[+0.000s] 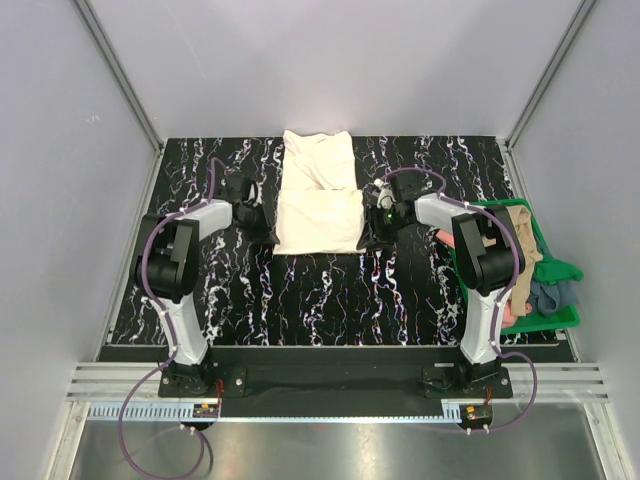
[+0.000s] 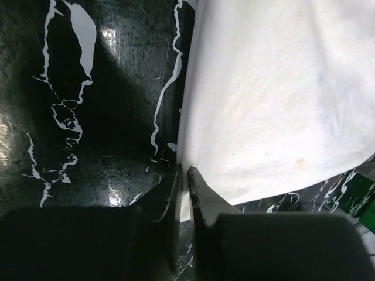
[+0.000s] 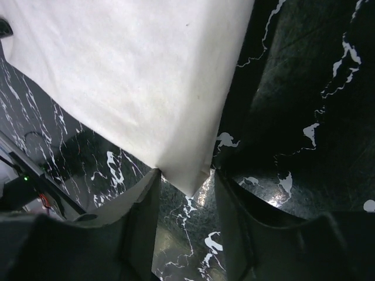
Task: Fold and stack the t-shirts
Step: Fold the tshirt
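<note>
Cream t-shirt (image 2: 275,88) edge in left hand (image 2: 183,172)

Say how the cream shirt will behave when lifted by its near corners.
The shirt is probably floppy: it lies in soft folds, so the middle should sag. It looks thin, so likely light. On the glossy table it may slide when pushed.

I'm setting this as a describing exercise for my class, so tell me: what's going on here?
A cream t-shirt lies partly folded on the black marbled table. The robot's left hand pinches the shirt's left edge. The right hand stands open around the near right corner and is not yet gripping. More shirts wait in the green bin on the right.
</note>
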